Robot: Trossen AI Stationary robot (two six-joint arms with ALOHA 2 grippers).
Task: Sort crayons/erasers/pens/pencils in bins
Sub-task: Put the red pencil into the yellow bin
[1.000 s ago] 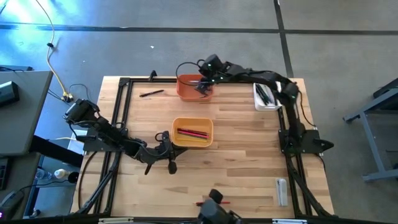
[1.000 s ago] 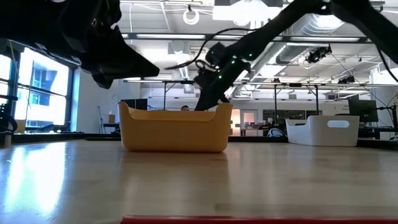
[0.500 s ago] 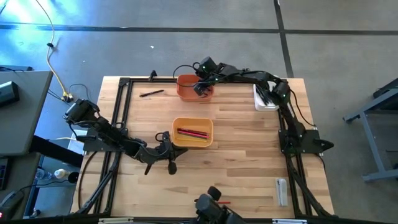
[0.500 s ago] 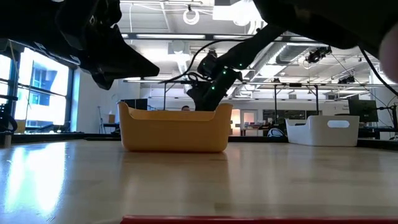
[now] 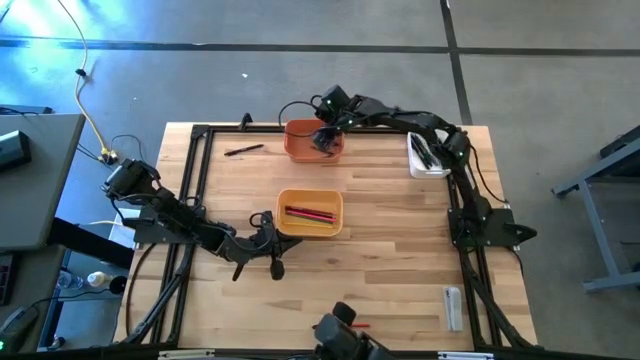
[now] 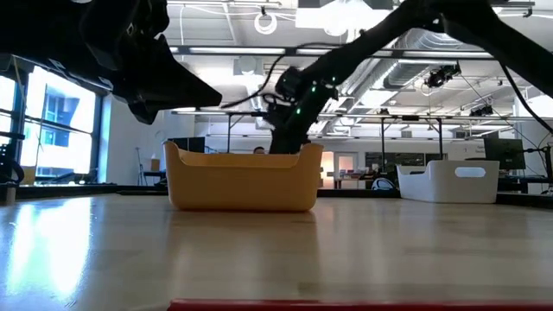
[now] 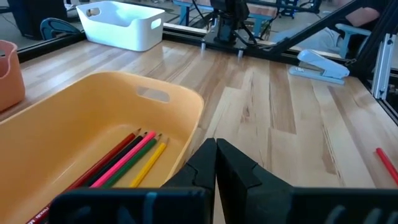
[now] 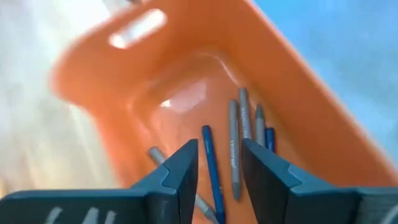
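The right gripper [image 5: 322,139] is hanging over the orange rounded plastic bin [image 5: 303,148] at the table's far edge, arm stretched across from the right side w/ elbow bent; in the right wrist view its two dark fingers [image 8: 181,168] are standing apart w/ nothing between them, pointing down into the bin. Inside, grey and blue pens/pencils [image 8: 232,149] are lying loose on the glossy orange floor. The left gripper [image 5: 270,243] is hovering just beside the yellow-orange plastic bin [image 5: 332,201] mid-table, its fingers pressed together, holding nothing. That bin is holding red, pink, green & yellow pencils [image 7: 134,155] side by side. The narrow white plastic bin [image 5: 425,170], dark sticks inside, is sitting at the far right. A black pen [image 5: 244,150] is lying on the pale wood table [image 5: 390,240] far left; a red stick [image 5: 360,325] is lying at the near edge.
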